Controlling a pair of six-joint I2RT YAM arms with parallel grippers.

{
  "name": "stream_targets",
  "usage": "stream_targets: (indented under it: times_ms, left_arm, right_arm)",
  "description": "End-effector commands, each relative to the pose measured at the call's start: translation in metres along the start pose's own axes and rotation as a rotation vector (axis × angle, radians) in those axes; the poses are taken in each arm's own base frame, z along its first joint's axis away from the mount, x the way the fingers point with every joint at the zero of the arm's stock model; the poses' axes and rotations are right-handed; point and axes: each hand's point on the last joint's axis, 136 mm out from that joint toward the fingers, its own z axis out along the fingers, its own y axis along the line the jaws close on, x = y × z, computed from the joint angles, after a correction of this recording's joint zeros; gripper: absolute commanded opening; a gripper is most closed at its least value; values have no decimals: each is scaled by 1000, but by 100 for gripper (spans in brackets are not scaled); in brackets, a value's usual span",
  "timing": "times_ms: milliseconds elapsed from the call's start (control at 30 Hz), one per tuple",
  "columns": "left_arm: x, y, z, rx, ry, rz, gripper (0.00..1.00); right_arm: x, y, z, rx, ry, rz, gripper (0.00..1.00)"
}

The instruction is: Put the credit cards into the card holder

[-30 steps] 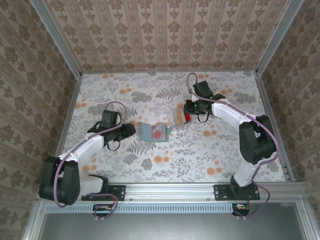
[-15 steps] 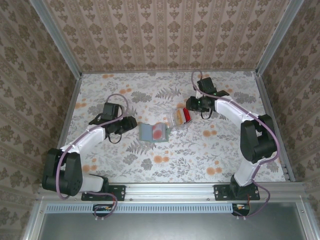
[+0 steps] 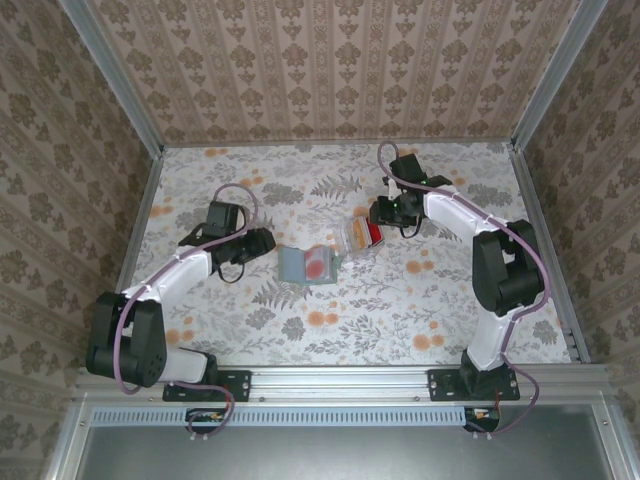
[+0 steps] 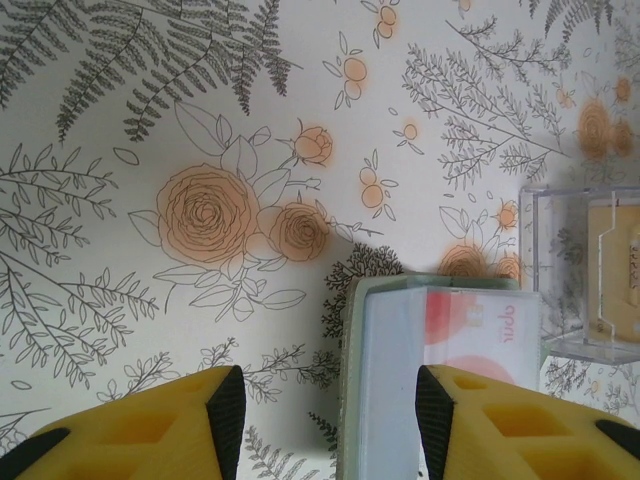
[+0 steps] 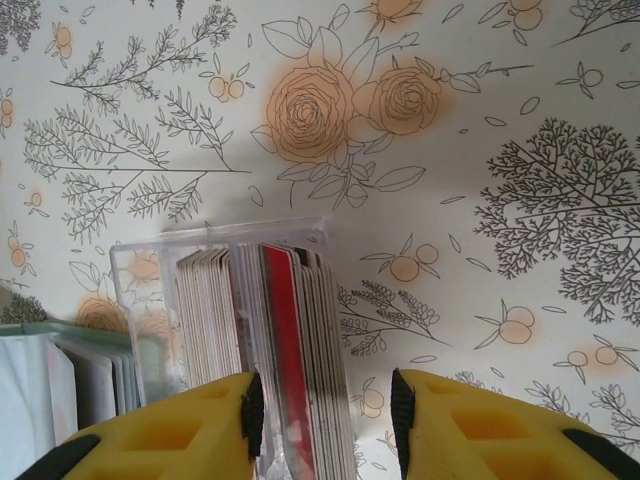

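Hovering just left of the sage card holder (image 3: 306, 265), left gripper (image 3: 262, 243), jaws apart; just right of it, clear tray (image 5: 140, 290) of credit cards (image 5: 285, 340), right gripper (image 5: 325, 410) spread around them

Our right gripper (image 5: 327, 405) gapes at six o'clock; we see a clear tray (image 5: 140, 268) of upright credit cards (image 5: 282, 330) reaching into its gap.

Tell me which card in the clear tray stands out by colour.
The red card, standing on edge in the clear tray. The other cards beside it are whitish-grey, and it lines up with the gap between the fingers of the right gripper.
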Motion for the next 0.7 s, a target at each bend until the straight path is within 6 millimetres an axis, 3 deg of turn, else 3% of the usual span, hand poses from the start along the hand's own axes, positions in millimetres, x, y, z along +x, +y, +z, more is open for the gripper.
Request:
stream_targets:
  times_ms: [0, 367, 667]
  left_arm:
    - [-2, -2, 6, 14, 0, -15, 51]
    - [-11, -16, 7, 43, -9, 2, 51]
    - [-15, -54, 20, 79, 0, 69, 51]
  right_arm:
    - [3, 8, -1, -33, 40, 3, 42]
    - [11, 18, 6, -72, 83, 5, 41]
    - [7, 30, -11, -59, 54, -36, 40]
